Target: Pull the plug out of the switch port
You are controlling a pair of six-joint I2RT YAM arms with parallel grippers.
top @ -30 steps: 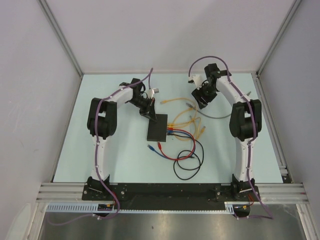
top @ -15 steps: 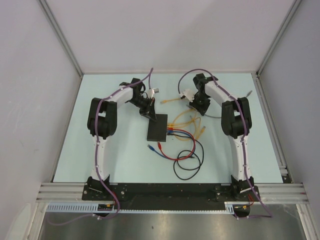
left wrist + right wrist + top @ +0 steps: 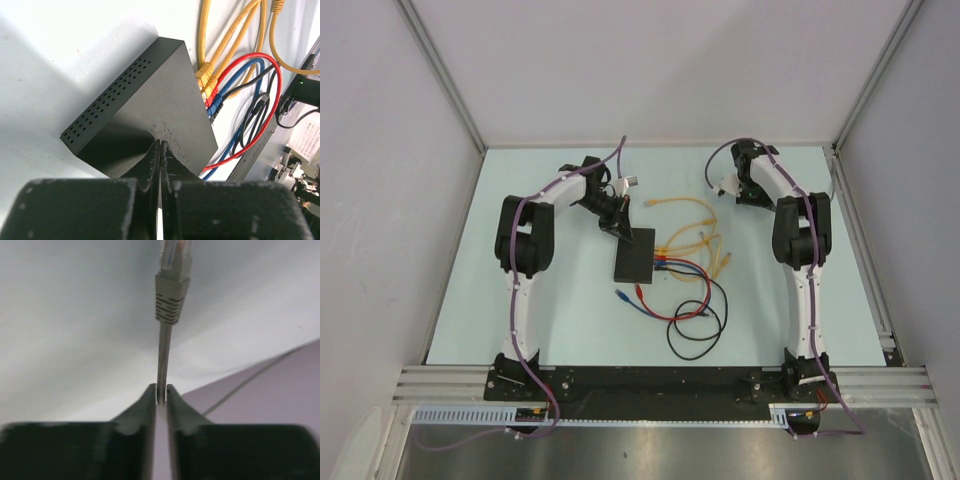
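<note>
The flat black switch (image 3: pixel 634 256) lies mid-table; it also shows in the left wrist view (image 3: pixel 150 107). Two yellow plugs (image 3: pixel 205 79), a red plug (image 3: pixel 210 96) and a blue plug (image 3: pixel 215 106) sit in its port edge. My left gripper (image 3: pixel 620 229) is shut and empty, its tips (image 3: pixel 160 143) on the switch's top. My right gripper (image 3: pixel 748 191) is at the far right, well away from the switch. It is shut (image 3: pixel 161 389) on a thin grey cable (image 3: pixel 163 357) whose grey plug (image 3: pixel 172 290) hangs free in the air.
Yellow cables (image 3: pixel 692 236) spread right of the switch. Red and black cables (image 3: pixel 696 320) loop toward the near edge. Loose red and blue cable ends (image 3: pixel 630 295) lie in front of the switch. Grey walls enclose the table on three sides.
My right arm swung from above the yellow cables out to the far right, taking the grey cable off the table with it. The left arm and the switch have not moved.
</note>
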